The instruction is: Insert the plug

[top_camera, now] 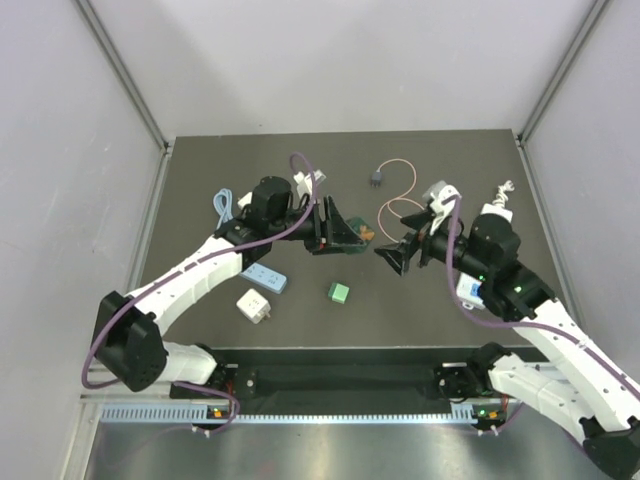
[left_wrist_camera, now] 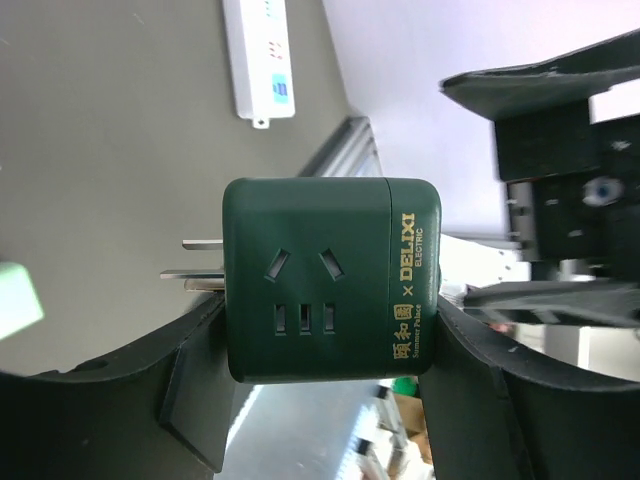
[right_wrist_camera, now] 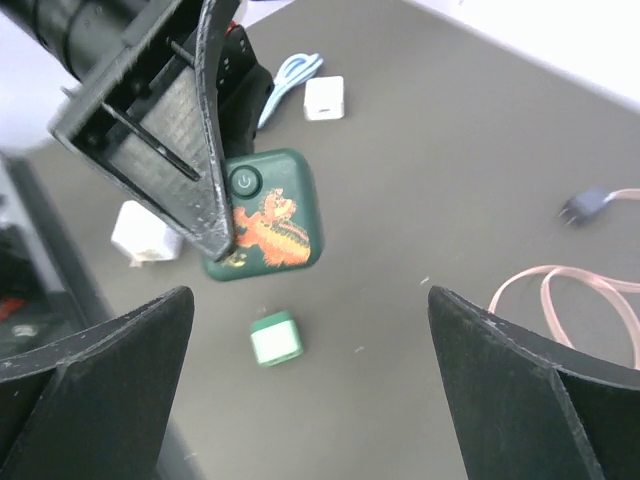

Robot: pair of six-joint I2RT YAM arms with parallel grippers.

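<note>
The small dark grey plug (top_camera: 376, 178) lies on the dark mat at the back, joined to a thin pink looping cable (top_camera: 400, 205); it also shows at the right edge of the right wrist view (right_wrist_camera: 585, 205). My left gripper (top_camera: 338, 228) is shut on a dark green cube socket adapter (left_wrist_camera: 330, 280) with gold lettering, held above the mat with its metal prongs pointing down. The adapter also shows in the right wrist view (right_wrist_camera: 265, 215). My right gripper (top_camera: 398, 255) is open and empty, facing the adapter a short way to its right.
A small green cube (top_camera: 339, 291) lies on the mat below the grippers. A white cube adapter (top_camera: 253, 306) and a light blue power strip (top_camera: 263, 277) lie at the left. A light-blue cable (top_camera: 224, 205) with a white plug lies at the back left.
</note>
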